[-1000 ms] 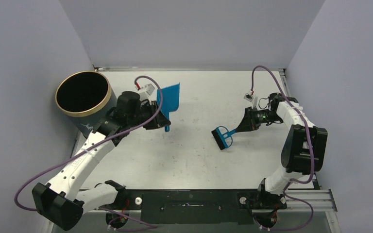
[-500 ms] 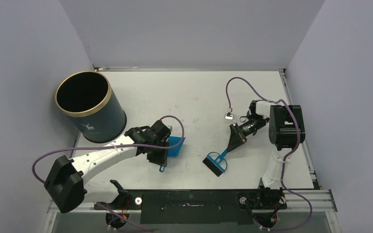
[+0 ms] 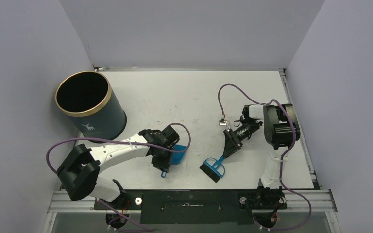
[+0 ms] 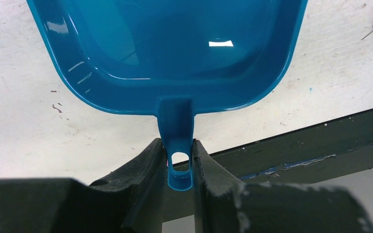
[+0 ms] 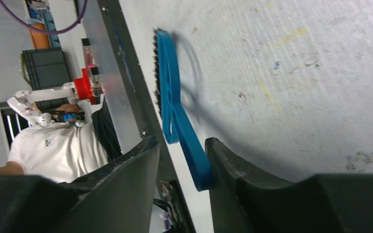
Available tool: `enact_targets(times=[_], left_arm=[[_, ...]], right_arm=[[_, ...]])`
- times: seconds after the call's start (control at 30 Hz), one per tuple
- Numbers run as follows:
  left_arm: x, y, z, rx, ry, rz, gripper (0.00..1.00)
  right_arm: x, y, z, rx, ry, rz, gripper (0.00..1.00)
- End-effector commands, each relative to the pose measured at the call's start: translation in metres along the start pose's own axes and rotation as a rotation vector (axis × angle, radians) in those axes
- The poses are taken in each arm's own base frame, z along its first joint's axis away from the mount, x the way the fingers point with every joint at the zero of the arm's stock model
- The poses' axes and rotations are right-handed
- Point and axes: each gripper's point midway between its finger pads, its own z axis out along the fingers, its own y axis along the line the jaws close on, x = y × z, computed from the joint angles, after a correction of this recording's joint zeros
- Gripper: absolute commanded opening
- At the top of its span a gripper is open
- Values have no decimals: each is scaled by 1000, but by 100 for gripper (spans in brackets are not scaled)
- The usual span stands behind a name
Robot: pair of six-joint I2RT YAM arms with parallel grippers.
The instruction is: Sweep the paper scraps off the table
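1. Our left gripper (image 4: pixel 177 148) is pinched shut on the handle of the blue plastic dustpan (image 4: pixel 175 58), which sits near the front edge of the flat white table (image 3: pixel 194 92).
2. Our right gripper (image 5: pixel 182 145) is opening around the handle of the blue plastic brush (image 5: pixel 167 87), whose bristles are beside that same edge.

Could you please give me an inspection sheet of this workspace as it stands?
Surface: white table, faint scuffs and specks.
Job's things: scraps, nothing seen; dustpan empty.
Clutter: dark bin with a gold rim, upright at far left.
Grippers: left claw shut on the dustpan's handle; right claw opening around the brush handle.
Cables: purple cables loop off both arms.
Surroundings: grey walls; a person in a white shirt beyond the near rail, seen by the right wrist.
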Motion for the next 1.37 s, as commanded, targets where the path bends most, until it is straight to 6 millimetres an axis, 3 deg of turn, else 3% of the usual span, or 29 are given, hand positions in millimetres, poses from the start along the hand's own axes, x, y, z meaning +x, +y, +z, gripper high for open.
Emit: enact_targets(times=[0.0,0.17,0.33,0.37,0.43,0.57,0.63,0.67,0.7,0.87,1.07,1.23,1.33], left_arm=[[-19,-16,-8,40,-72,11,22],[-20,-17,-9,44,-84,26,43],[-29,-16,-22,34,-138,42,52],[-33,-14,-27,24,-160,52,53],[-43,-10,-42,-1,-218,70,54],[-75,1,-82,-64,-406,120,63],[-94,8,-102,-99,-525,135,74],[-102,13,-112,-123,-587,142,93],[-109,16,-123,-128,-651,145,98],[-137,37,-164,-148,-932,98,96],[-147,81,-183,-57,-1162,-105,96],[-144,102,-195,-22,-1264,-181,96],[-144,105,-190,-31,-1240,-184,96]], right_arm=[[-6,-17,-1,103,-35,1,47],[-18,-32,-20,276,-97,-11,72],[-40,-37,-59,486,-199,-65,99],[-45,-36,-69,522,-231,-76,91],[-57,-32,-89,591,-302,-102,90],[-82,-21,-153,744,-579,-121,90],[-92,-10,-180,836,-696,-165,90],[-95,-4,-192,887,-742,-195,90],[-99,5,-206,951,-798,-236,90],[-107,37,-251,1118,-1070,-258,90],[-100,61,-262,1128,-1297,-254,90],[-92,57,-262,1134,-1320,-207,90],[-90,51,-261,1152,-1285,-212,90]])
